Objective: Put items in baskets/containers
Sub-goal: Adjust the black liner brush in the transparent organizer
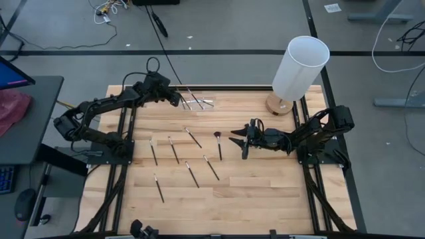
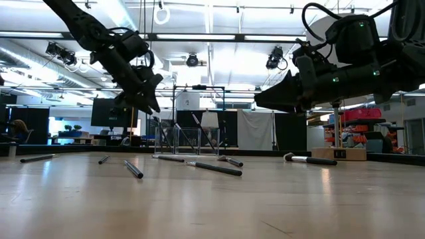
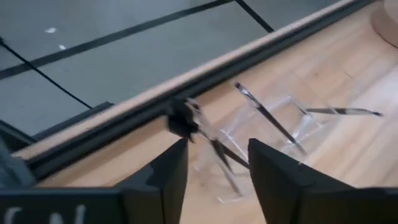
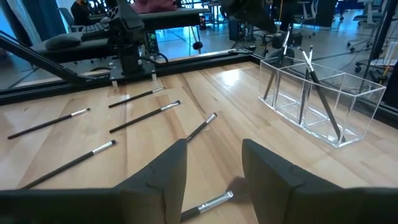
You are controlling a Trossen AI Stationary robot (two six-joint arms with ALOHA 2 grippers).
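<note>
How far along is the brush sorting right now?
Done: at least three brushes lean in the clear organiser at the table's far edge. In hand: nothing visible; the left gripper hangs open over the organiser, and the right gripper is open above a loose brush near mid-table. Left: about eight brushes lie on the wooden table.

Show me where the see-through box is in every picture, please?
High view: the clear box sits at the table's far edge, under the left gripper.
Low view: centre, far back.
Left wrist view: just past the open fingers, brushes leaning in it.
Right wrist view: upper right.
Shared landmark: the brushes standing in it.
</note>
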